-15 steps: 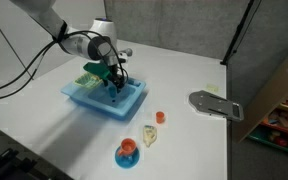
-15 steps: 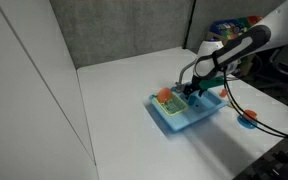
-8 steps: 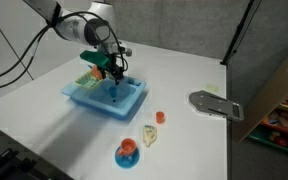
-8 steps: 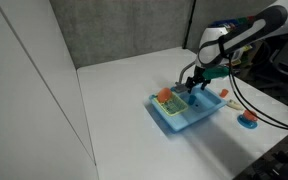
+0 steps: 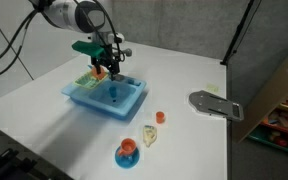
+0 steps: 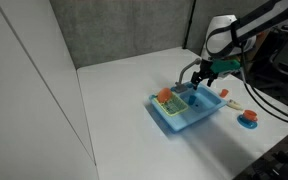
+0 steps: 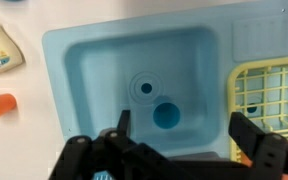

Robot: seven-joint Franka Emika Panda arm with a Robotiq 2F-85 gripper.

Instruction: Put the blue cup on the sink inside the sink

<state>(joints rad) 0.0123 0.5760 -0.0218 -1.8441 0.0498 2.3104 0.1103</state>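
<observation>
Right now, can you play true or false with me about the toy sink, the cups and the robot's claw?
1. The blue cup is inside the basin of the sink, near the drain. True.
2. The gripper is holding the blue cup. False: it is open and empty, up above the sink.
3. The orange-red cup sits on a round blue plate on the table, outside the sink. True.
4. The yellow-green rack is far away at the table's edge. False: it sits on the sink, right beside the basin.
</observation>
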